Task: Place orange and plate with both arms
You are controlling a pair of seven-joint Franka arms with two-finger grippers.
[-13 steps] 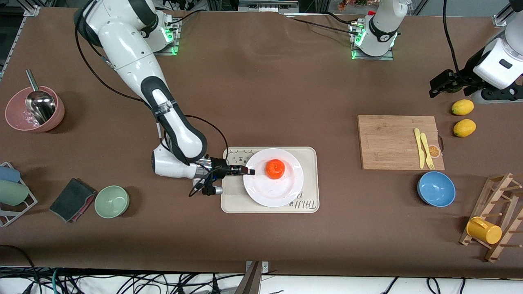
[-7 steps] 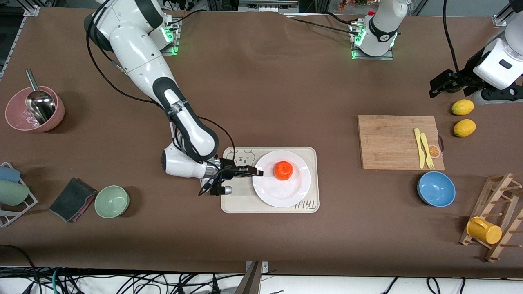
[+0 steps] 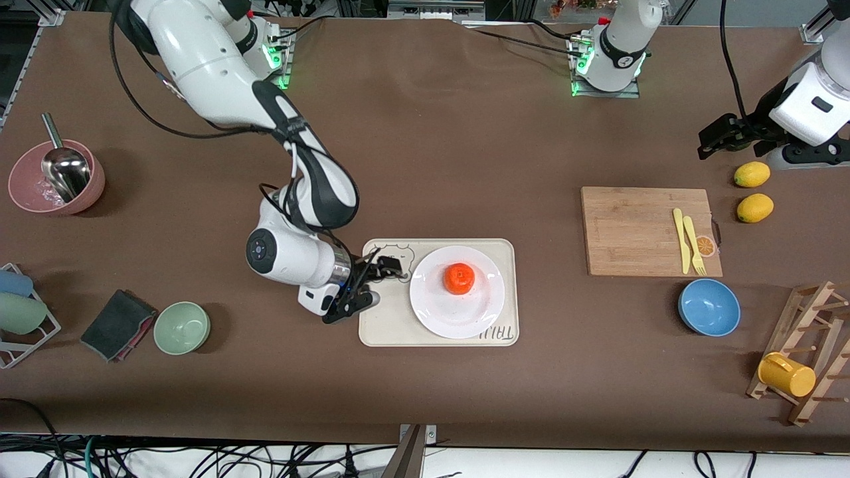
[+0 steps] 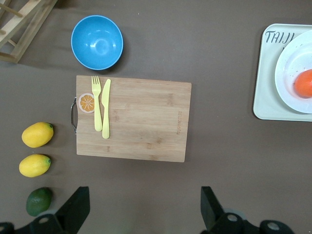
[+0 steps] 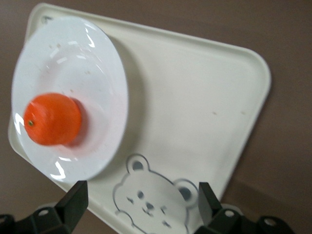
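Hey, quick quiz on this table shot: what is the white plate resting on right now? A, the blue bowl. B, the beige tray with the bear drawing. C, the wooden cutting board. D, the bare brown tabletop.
B: the plate, with the orange on it, sits on the beige tray, beside the bear drawing.

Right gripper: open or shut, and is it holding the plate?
Open. The right gripper hangs over the tray, jaws spread, apart from the plate bearing the orange.

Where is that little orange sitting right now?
The orange sits on the white plate, which rests on the beige tray mid-table; the right gripper, open, is over the tray's bear-drawing end.
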